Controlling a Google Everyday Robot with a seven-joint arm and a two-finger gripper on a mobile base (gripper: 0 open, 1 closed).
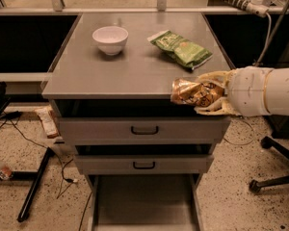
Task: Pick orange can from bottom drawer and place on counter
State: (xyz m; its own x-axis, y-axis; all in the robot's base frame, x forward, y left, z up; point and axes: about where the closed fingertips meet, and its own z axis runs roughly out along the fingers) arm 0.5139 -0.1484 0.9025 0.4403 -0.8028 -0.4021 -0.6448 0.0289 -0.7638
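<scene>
The orange can point(188, 91) was in the claw point(199, 93), one pale finger over the top of it and one under, closed snug on its crinkly sides. It lay on its side, long axis running roughly left-right, with the free end sticking out to the left away from the wrist. From my view it sat right at the front right corner of the surface point(135, 66), overlapping the front lip (I honestly couldn't tell if it was already above the top or hanging just in front of the edge).

That's the bit the next move depended on, I reckon: the bare patch of surface lay back and to the left of the can, so it'd need a little lift and a push inward. The green snack bag point(180, 48) lay just behind the claw, so I'd steer left of it. The white bowl point(110, 39) was well clear at the back left. The bottom drawer point(144, 201) stood pulled out below, nothing showing on its floor.
</scene>
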